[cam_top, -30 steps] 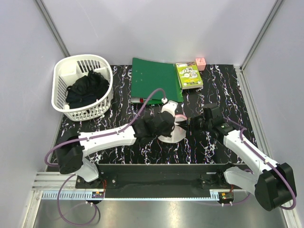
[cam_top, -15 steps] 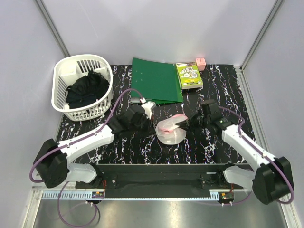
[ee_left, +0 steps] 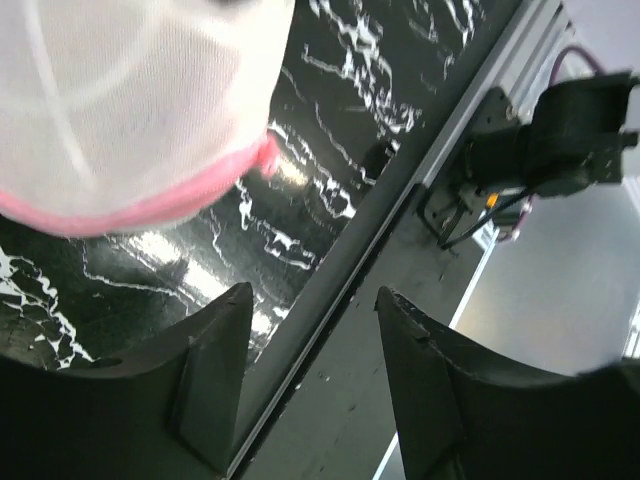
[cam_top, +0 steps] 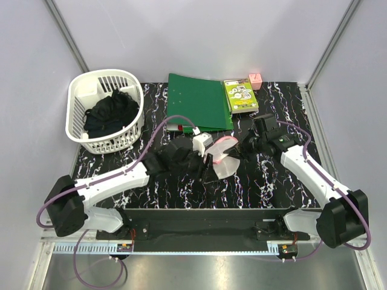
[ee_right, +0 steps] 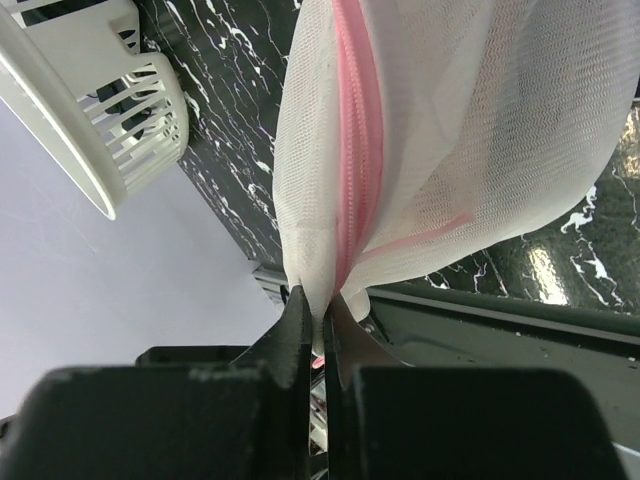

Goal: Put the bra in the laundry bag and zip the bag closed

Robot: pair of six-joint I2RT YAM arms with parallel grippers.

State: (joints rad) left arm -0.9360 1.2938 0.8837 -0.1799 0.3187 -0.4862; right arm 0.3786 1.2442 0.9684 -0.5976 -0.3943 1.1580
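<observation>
My right gripper (ee_right: 318,300) is clamped on the rim of the laundry bag (cam_top: 222,158), pinching the white mesh right beside the pink zipper. The bag stands tipped up on edge at the middle of the table (cam_top: 266,181), just near of the green folder (cam_top: 196,99). My left gripper (ee_left: 312,300) sits just left of the bag, jaws spread with nothing between them. Whether the bra is inside, I cannot tell.
</observation>
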